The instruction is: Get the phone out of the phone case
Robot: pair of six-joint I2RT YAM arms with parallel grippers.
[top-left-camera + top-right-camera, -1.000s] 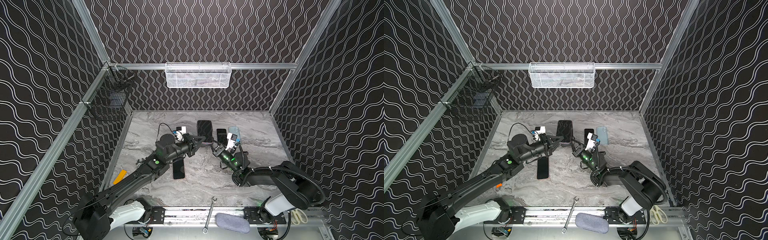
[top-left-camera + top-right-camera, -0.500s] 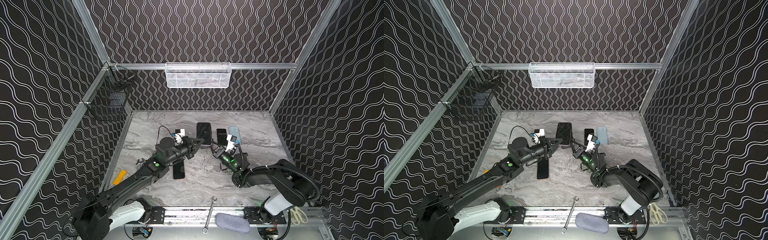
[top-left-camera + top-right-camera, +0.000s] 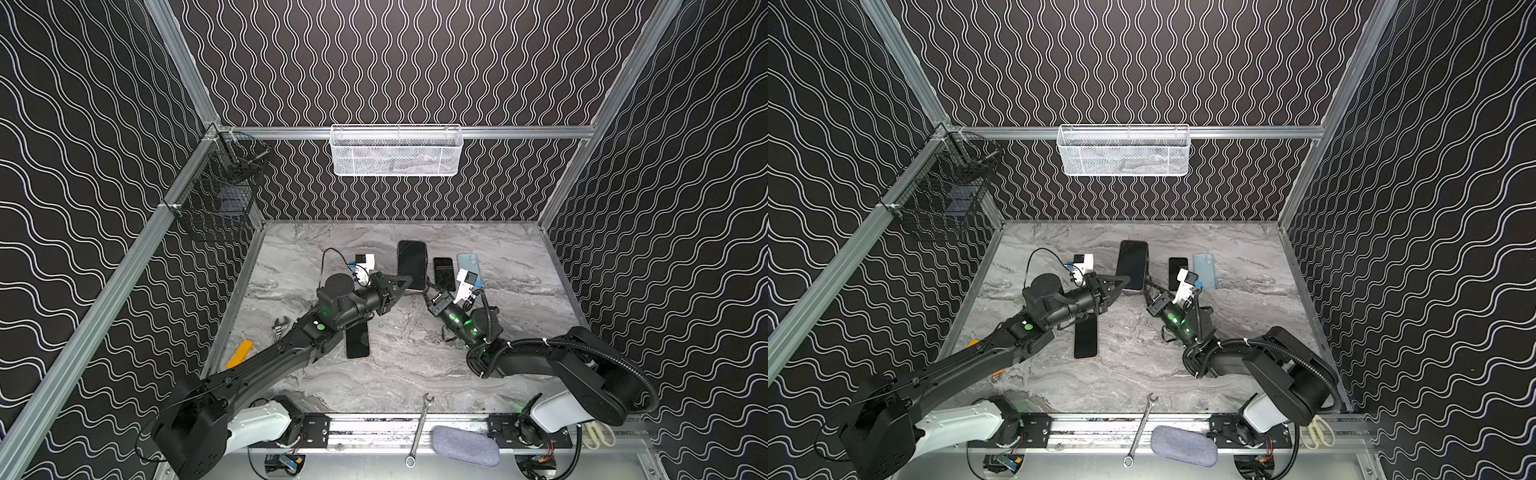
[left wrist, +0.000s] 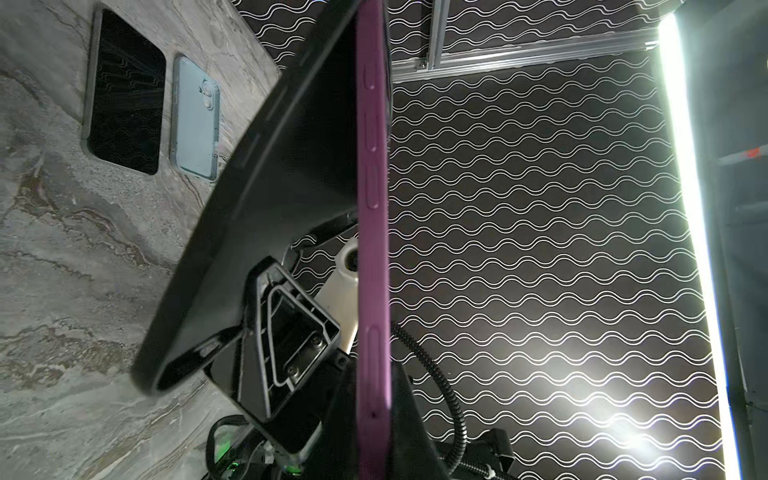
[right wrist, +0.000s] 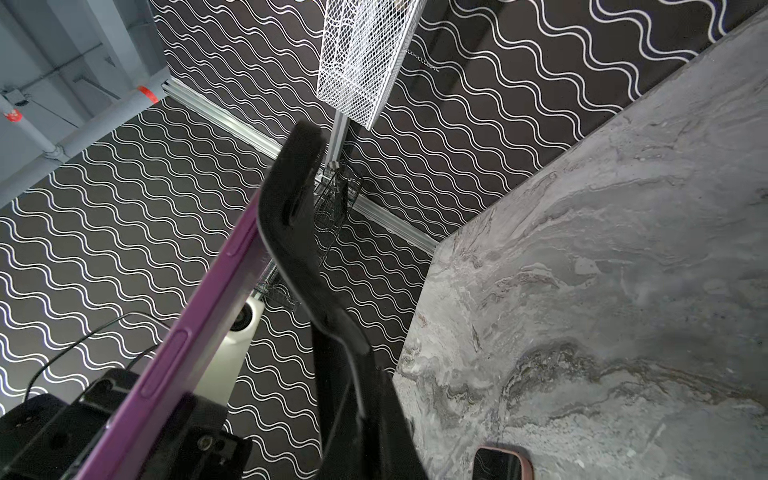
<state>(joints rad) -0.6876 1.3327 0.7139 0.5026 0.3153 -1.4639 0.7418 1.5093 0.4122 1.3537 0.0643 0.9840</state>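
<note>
A phone (image 3: 411, 266) with a purple rim (image 4: 374, 249) is held up off the marble table, screen upward in both top views. My left gripper (image 3: 404, 283) (image 4: 374, 415) is shut on its near end. The black phone case (image 4: 257, 228) (image 5: 299, 249) is bent away from the phone's back, still hugging the far end. My right gripper (image 3: 426, 291) (image 5: 357, 415) is shut on the case's peeled near corner, just right of the left gripper. In a top view the case is mostly hidden under the phone (image 3: 1133, 266).
A black phone (image 3: 357, 340) lies under the left arm. A small dark phone (image 3: 444, 273) and a light blue one (image 3: 469, 266) lie to the right. A wrench (image 3: 419, 428), grey pouch (image 3: 463, 444) and scissors (image 3: 598, 432) sit at the front rail. A white basket (image 3: 397, 149) hangs on the back wall.
Almost nothing differs. Both grippers stay shut, and the left arm has shifted only slightly with the phone.
</note>
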